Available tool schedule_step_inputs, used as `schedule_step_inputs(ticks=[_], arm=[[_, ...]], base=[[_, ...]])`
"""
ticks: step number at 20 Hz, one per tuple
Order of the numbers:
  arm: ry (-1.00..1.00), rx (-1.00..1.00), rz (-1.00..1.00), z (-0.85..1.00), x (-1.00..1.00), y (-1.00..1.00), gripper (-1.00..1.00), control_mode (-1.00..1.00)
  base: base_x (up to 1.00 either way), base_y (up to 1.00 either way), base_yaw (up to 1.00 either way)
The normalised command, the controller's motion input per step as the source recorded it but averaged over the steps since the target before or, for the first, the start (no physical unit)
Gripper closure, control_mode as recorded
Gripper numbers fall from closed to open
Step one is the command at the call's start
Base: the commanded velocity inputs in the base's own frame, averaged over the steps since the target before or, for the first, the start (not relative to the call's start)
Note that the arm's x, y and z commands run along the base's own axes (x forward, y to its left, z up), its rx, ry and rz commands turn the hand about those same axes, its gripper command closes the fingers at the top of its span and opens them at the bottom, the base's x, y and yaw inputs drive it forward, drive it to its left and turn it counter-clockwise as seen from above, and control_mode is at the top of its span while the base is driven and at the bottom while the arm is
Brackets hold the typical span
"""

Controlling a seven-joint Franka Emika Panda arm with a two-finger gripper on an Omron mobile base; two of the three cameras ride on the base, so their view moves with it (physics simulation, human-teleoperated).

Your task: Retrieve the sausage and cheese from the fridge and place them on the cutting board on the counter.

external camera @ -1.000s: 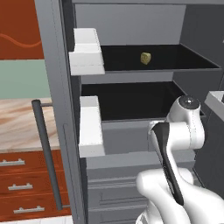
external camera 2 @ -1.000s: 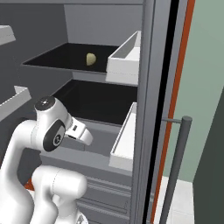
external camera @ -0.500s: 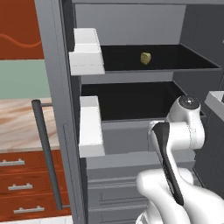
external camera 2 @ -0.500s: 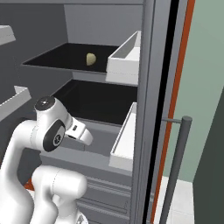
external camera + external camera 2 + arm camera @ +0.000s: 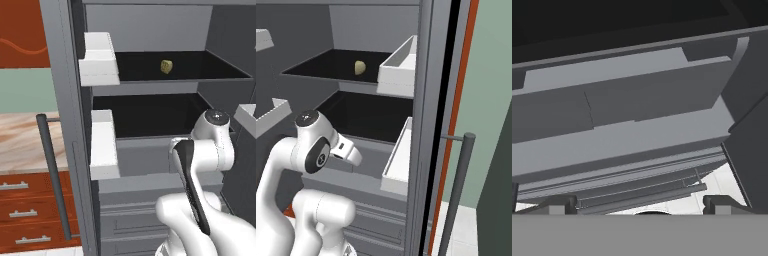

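Inside, the fridge's (image 5: 65,100) upper shelf holds the cheese (image 5: 167,66); the gripper (image 5: 640,204) gapes, holding nothing.

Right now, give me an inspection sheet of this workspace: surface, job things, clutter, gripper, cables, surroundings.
Surface: counter shows left of the fridge, behind the door handle; what little shows is bare.
Job things: fridge stands open; cheese lies on its upper dark shelf. Sausage and cutting board: nothing seen.
Clutter: white door bins look empty from here.
Gripper: open, holding nothing, facing the grey front panels below the lower shelf.
Cables: nothing seen.
Surroundings: red-brown drawers with silver handles under the counter; pale green wall beyond the right door.
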Motion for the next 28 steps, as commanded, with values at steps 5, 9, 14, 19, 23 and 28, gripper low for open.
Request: schedule_step_inputs(ticks=[5, 9, 14, 19, 23, 28], arm=[[-0.13, 0.0, 0.01, 0.14, -0.07, 0.01, -1.0, -1.0], [-0.12, 0.0, 0.13, 0.31, -0.15, 0.0, -1.0, -1.0], [-0.04, 0.0, 0.27, 0.36, -0.11, 0.0, -1.0, -1.0], [-0.07, -0.04, 0.33, 0.35, -0.11, 0.01, -1.0, -1.0], [-0.03, -0.09, 0.05, 0.45, 0.07, 0.2, -1.0, -1.0], [-0.03, -0.05, -0.04, 0.43, 0.06, 0.13, -1.0, -1.0]], base=[[0.0, 0.0, 0.0], [0.0, 0.0, 0.0], [0.0, 0.0, 0.0], [0.0, 0.0, 0.0], [0.0, 0.0, 0.0], [0.0, 0.0, 0.0]])
